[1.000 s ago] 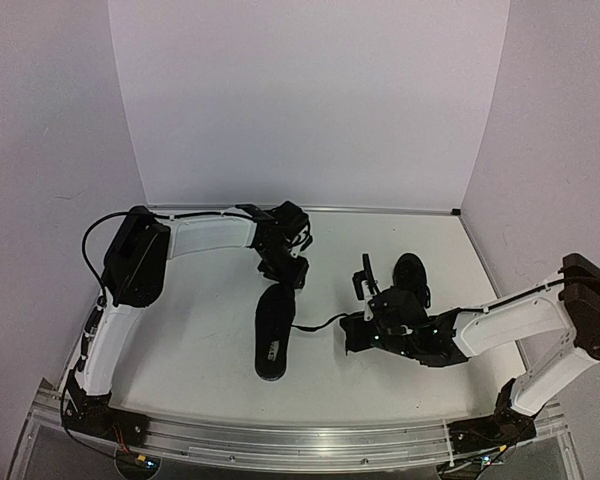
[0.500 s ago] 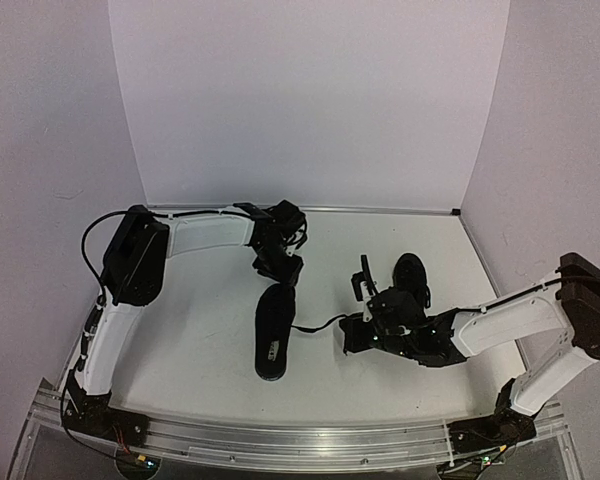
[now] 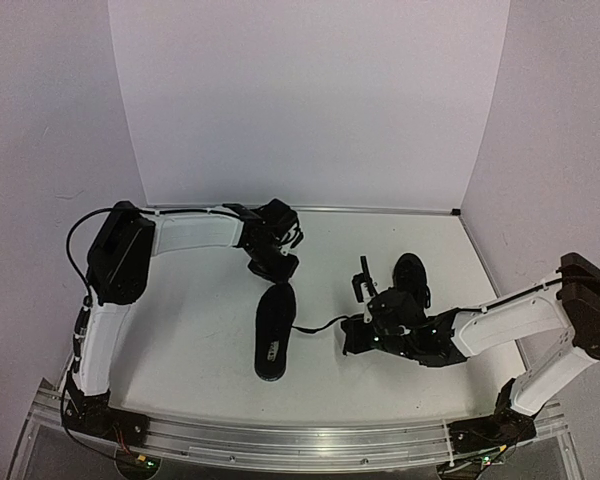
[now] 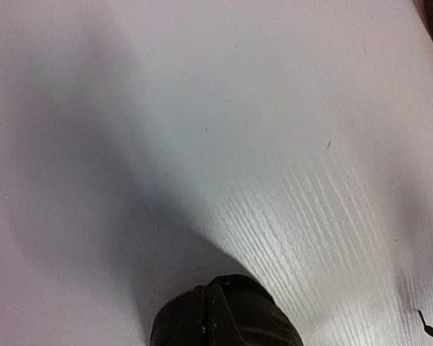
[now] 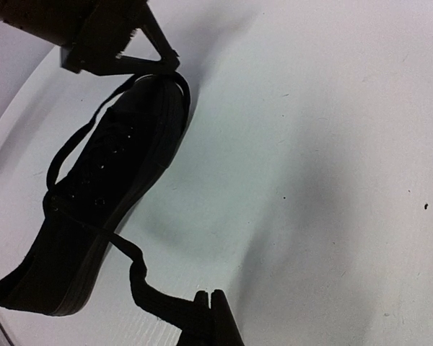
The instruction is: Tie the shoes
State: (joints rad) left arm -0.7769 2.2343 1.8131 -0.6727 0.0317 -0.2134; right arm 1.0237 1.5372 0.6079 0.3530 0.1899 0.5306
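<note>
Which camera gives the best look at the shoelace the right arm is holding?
The right wrist view: the lace runs large from the shoe to the right end effector, shut on it. The top view shows a thin line. The left wrist view shows a shoe's toe and just a lace tip, unclear whose.

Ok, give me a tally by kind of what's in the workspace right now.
Black shoes: 2 (centre shoe, right-hand shoe)
Grippers: 2 (left gripper, right gripper)
Drawn-out lace, pinched by the right gripper: 1
Total: 5
</note>
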